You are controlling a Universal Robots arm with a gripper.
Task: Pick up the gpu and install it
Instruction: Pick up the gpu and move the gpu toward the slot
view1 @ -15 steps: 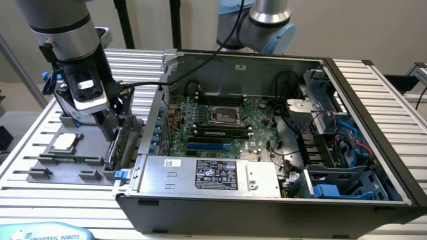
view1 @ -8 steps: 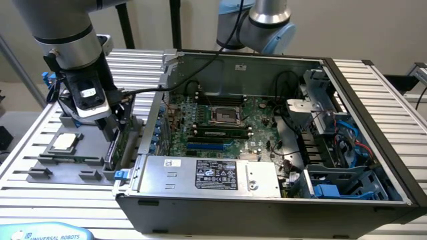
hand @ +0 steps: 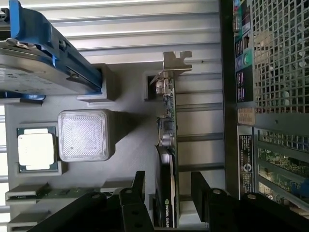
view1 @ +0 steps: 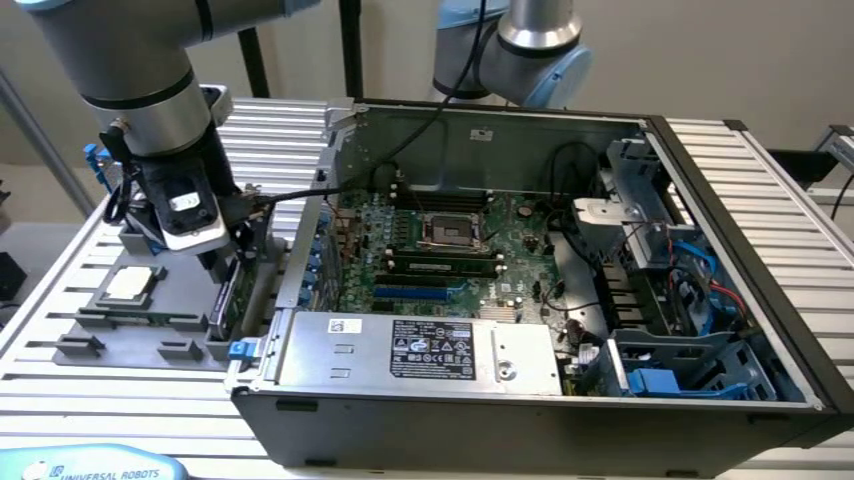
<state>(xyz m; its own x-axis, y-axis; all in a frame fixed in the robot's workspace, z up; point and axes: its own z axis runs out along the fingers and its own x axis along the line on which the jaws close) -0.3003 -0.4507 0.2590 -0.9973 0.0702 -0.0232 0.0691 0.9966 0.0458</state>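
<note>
Spread apart, the tool (hand: 169,187) straddled the gpu (hand: 167,140), one black finger (hand: 138,189) on each side of the card and a sliver of gap showing on both sides, so nothing was pinched. The gpu stood on edge in a slot of the grey fixture (view1: 80,338), with its silver bracket (hand: 176,62) at the end far from the tool. In the exterior view the tool (view1: 222,266) hung low over the gpu (view1: 224,305) at that view's left, just beside the outer wall of the computer case (view1: 534,425).

The main risk, as I judged it, was an uneven grip. The card was thin and tall on its edge, and if one finger met it before the other it could tip or twist in its slot. A pinch landing on the cooler face rather than squarely across the board might also slip. The case wall stood close on one side, so any sideways drift could knock the tool or the card against the metal. A black cable (view1: 287,193) ran from the wrist toward the case rim and looked liable to snag there.

Other parts lay near on the same fixture: the CPU chip (hand: 35,150), a pale ribbed block (hand: 84,135) and the hard drive with blue rails (hand: 38,58). All of them lay apart from the card. Inside the case, the motherboard (view1: 454,240) lay open beyond the power supply (view1: 414,350) — ringed by loose cables. The slatted worktop (view1: 754,170) carried everything.
</note>
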